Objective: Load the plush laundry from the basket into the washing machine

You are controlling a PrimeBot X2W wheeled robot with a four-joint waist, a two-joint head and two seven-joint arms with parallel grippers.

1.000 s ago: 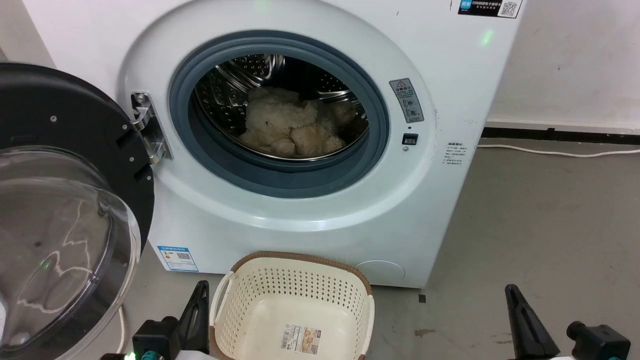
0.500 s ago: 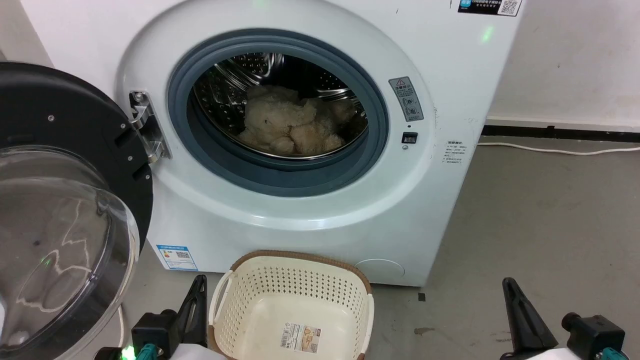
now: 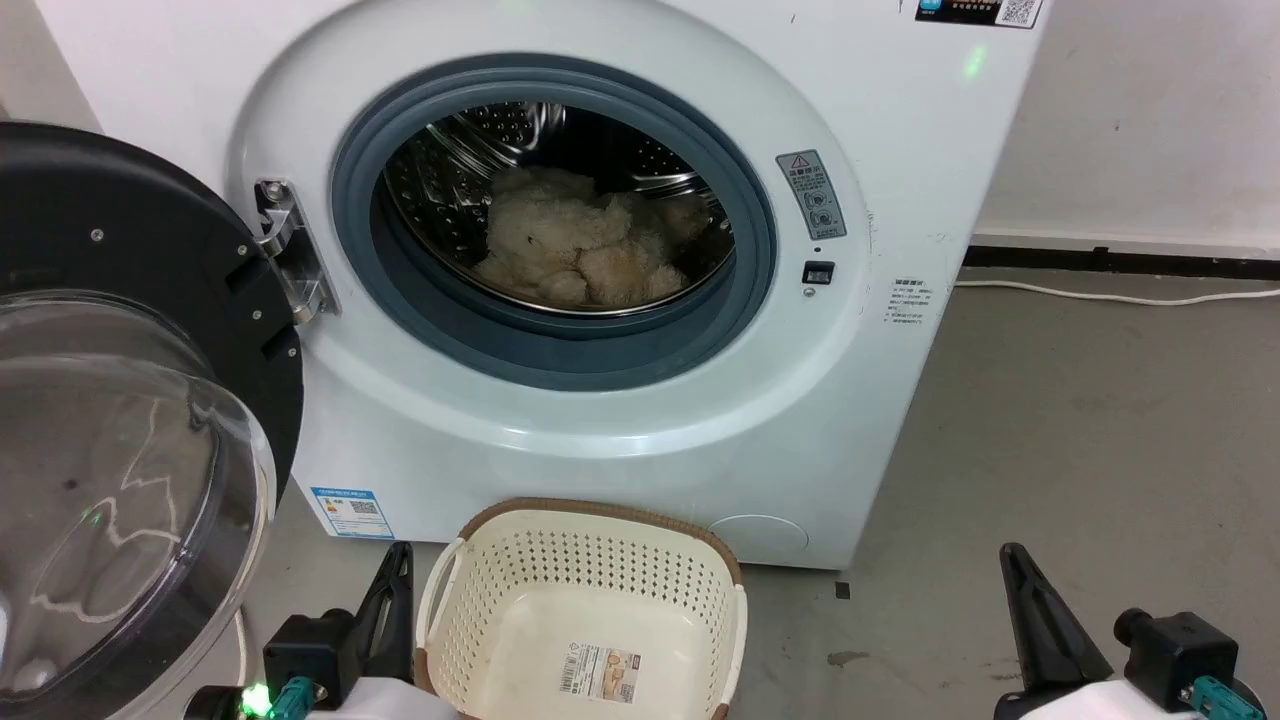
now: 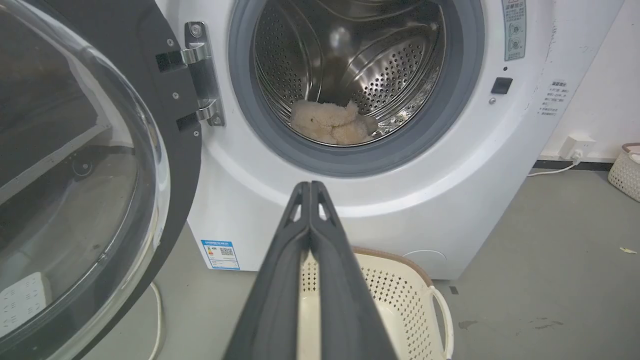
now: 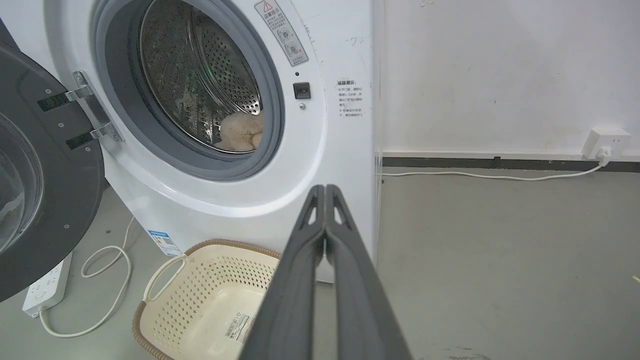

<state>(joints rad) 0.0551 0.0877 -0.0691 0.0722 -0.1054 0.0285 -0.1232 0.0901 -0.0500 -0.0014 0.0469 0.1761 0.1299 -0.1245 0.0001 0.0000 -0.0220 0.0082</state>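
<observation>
- The left gripper point(image 4: 310, 187) hangs low in front of the washing machine point(image 3: 620, 470). Its two dark fingers are pressed together with nothing between them, and in the left wrist view they cover the left part of the basket point(image 3: 590, 565).
- The right gripper point(image 5: 325, 189) is well apart to the right over grey floor point(image 5: 500, 260), likewise closed and empty-handed.
- The basket stands on the floor just beside the machine's foot, between the two grippers, with nothing in it. The print on the label point(image 3: 600, 668) on its bottom is too small to read, and the head view's lower edge cuts off its near rim.
- The plush laundry point(image 3: 575, 250) lies at the bottom of the steel drum point(image 4: 395, 65), behind the grey rubber ring point(image 3: 560, 350). In the right wrist view the ring hides most of it.
- The black-framed door point(image 3: 120, 220) stands wide open at left, its clear dome point(image 3: 110, 480) cut off by the picture's edge.
- A power strip point(image 5: 47, 287) and a looping white cable point(image 5: 107, 280) lie on the floor below the door. A wall socket point(image 5: 607, 140) sits far right.
</observation>
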